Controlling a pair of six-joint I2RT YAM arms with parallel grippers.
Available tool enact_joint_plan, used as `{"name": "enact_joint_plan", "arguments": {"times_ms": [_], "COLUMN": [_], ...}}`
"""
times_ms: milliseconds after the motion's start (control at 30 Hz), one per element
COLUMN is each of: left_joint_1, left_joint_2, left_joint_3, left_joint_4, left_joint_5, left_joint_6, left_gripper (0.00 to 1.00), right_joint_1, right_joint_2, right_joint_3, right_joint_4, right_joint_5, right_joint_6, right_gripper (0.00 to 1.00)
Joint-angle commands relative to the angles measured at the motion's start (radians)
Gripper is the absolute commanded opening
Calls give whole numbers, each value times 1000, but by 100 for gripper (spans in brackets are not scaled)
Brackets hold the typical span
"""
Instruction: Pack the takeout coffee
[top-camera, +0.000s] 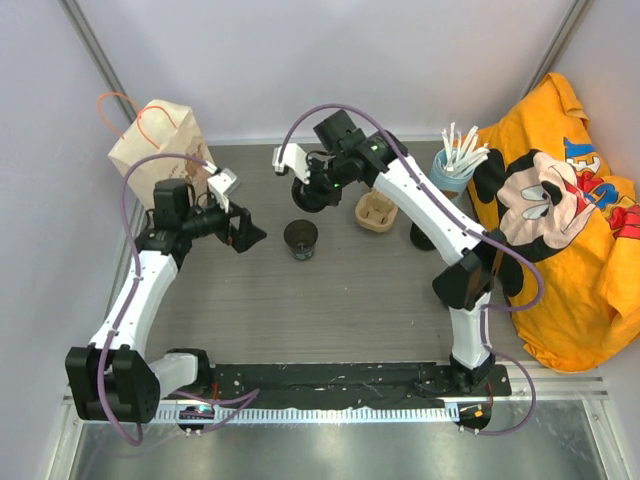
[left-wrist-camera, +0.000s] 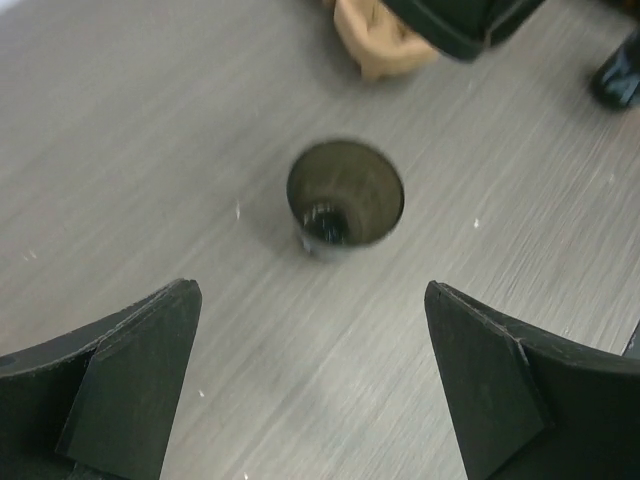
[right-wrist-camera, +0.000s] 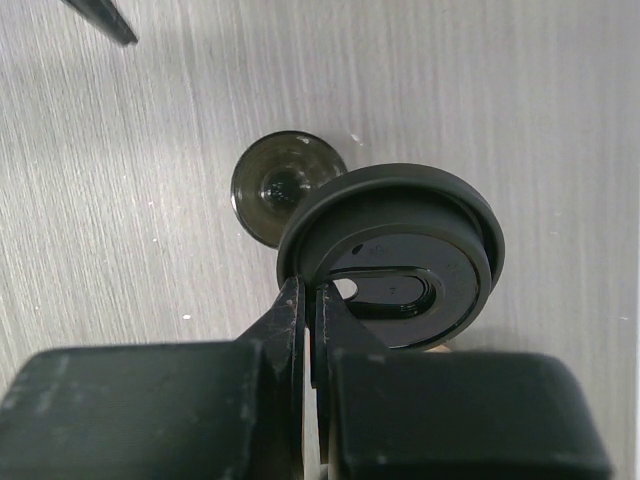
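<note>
So it all comes down to where the takeout coffee cup (top-camera: 300, 238) sits relative to the two grippers; it stands upright on the grey table (top-camera: 350, 310), mouth open, around the middle of the top view, near the cardboard carrier (top-camera: 378, 212) on its left side but not touching it. The left gripper (top-camera: 248, 232) is just beside the cup on the left, fingers spread wide with nothing between them; in the left wrist view the cup is dead centre ahead of the gap, so a straight push forward would probably bracket it. The right gripper (right-wrist-camera: 310, 300) has its fingers pinched together on the rim of a black sip lid (right-wrist-camera: 400, 260); the lid hangs off-centre, with the cup peeking out up and left of it in the right wrist view; my guess is the lid has to slide that way before it can go down. The left arm is the nearer one to the cup.
</note>
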Motion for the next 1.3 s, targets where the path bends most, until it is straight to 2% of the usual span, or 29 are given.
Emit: {"name": "enact_joint_plan", "arguments": {"times_ms": [0, 367, 833, 1267], "left_joint_1": [13, 20, 28, 46], "left_joint_2": [-45, -70, -98, -90], "left_joint_3": [-77, -151, -181, -181], "left_joint_4": [-35, -115, -178, -183], "left_joint_5": [-27, -63, -17, 31], "left_joint_6": [152, 355, 344, 338], "left_gripper": [100, 100, 100, 100], "right_joint_1": [50, 131, 168, 200], "right_joint_2": [45, 142, 262, 299], "right_joint_3": [52, 61, 135, 162], "right_joint_4": [-102, -164, -164, -142], "right_joint_5": [66, 140, 257, 267], "right_joint_6": [16, 29, 19, 16], "right_gripper": [1, 2, 2, 2]}}
